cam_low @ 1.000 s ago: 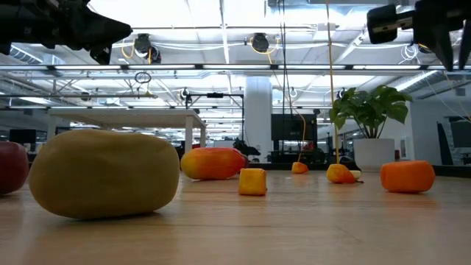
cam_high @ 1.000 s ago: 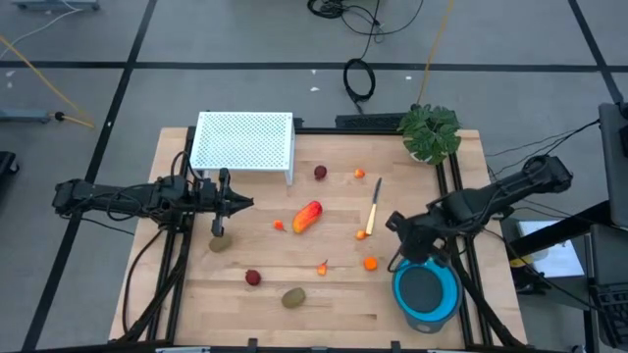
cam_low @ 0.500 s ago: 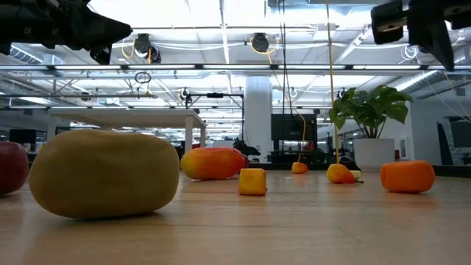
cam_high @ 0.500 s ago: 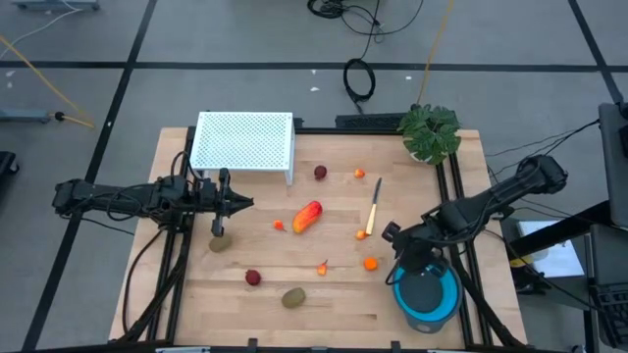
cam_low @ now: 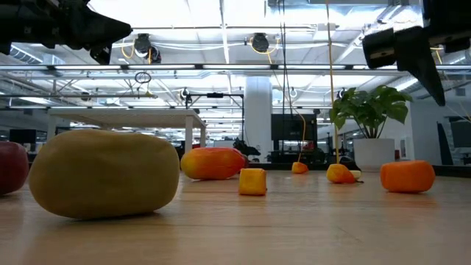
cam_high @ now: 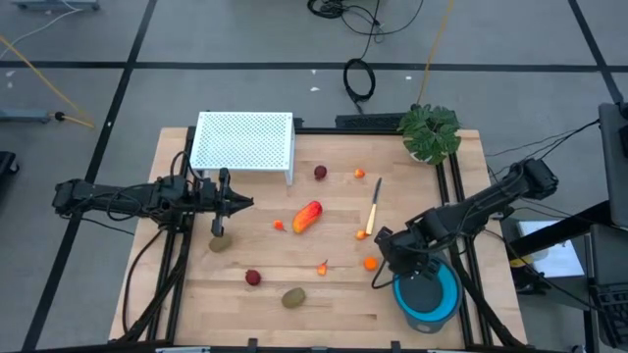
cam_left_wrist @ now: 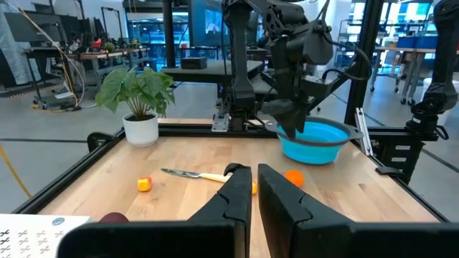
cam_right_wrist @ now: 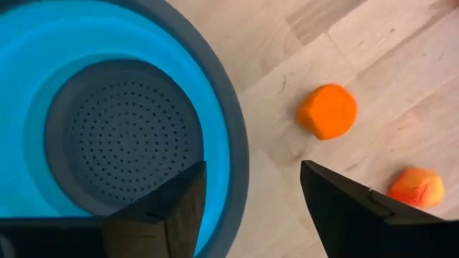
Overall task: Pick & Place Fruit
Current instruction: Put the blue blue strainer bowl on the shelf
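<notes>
From above, the right gripper (cam_high: 385, 257) hangs at the lower right of the frame, just over the far left rim of the blue bowl (cam_high: 444, 303), an orange piece (cam_high: 370, 263) right beside it; the elongated red-orange fruit (cam_high: 307, 216) lies mid-table; a dark red ball (cam_high: 253, 277) and a brown-green oval (cam_high: 293, 296) sit lower centre; the left gripper (cam_high: 238, 203) waits at centre left, jaws shut on nothing.

At table height, the oval (cam_low: 104, 174) fills the lower left; the red-orange fruit (cam_low: 213, 163) lies behind it at centre.

From the left wrist, its closed fingers (cam_left_wrist: 233, 204) fill the bottom centre; the bowl (cam_left_wrist: 315, 141) stands right of centre.

From the right wrist, its fingers (cam_right_wrist: 168, 211) stand apart, holding nothing, straddling the bowl's rim (cam_right_wrist: 233, 150); the orange piece (cam_right_wrist: 327, 111) lies upper right.
</notes>
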You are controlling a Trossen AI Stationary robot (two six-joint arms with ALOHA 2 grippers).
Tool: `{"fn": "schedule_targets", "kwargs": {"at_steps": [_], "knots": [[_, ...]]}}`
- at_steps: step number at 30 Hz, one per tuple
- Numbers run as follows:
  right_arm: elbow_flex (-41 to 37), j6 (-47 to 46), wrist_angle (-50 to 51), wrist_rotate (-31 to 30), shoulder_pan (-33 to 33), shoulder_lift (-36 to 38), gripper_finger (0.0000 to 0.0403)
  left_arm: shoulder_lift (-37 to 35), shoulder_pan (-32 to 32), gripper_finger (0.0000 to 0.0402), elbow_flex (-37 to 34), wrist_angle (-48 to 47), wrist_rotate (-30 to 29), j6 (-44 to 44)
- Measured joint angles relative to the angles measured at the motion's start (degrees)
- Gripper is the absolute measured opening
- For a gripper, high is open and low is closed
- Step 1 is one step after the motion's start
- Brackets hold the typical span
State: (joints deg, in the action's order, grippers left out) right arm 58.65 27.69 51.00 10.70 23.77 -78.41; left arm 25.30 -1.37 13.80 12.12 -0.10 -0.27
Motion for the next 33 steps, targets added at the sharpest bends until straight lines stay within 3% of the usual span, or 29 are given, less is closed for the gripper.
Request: {"fn": "schedule_targets", "kwargs": {"at_steps": [7, 12, 17, 33], "knots": [[-0.02, 0.01, 0.53, 0.11, -1.65, -3.93, 0.0213, 0.00, -0.01, 0.0024, 0.00, 0.02, 0.02, 0.02], [-0.04, 0.01, 0.89, 5.83, -2.72, -6.32, 0.0212, 0.00, 0.00, 0.0024, 0.00, 0.01, 0.00, 0.01], [-0.06, 0.03, 1.27, 6.07, -3.22, -7.79, 0.0195, 0.00, -0.01, 0.0024, 0.00, -0.04, 0.02, 0.02], [-3.91, -2.91, 0.61, 8.08, -3.22, -7.42, 0.0010, 0.00, 0.00, 0.0024, 0.00, -0.07, 0.02, 0.04]]}}
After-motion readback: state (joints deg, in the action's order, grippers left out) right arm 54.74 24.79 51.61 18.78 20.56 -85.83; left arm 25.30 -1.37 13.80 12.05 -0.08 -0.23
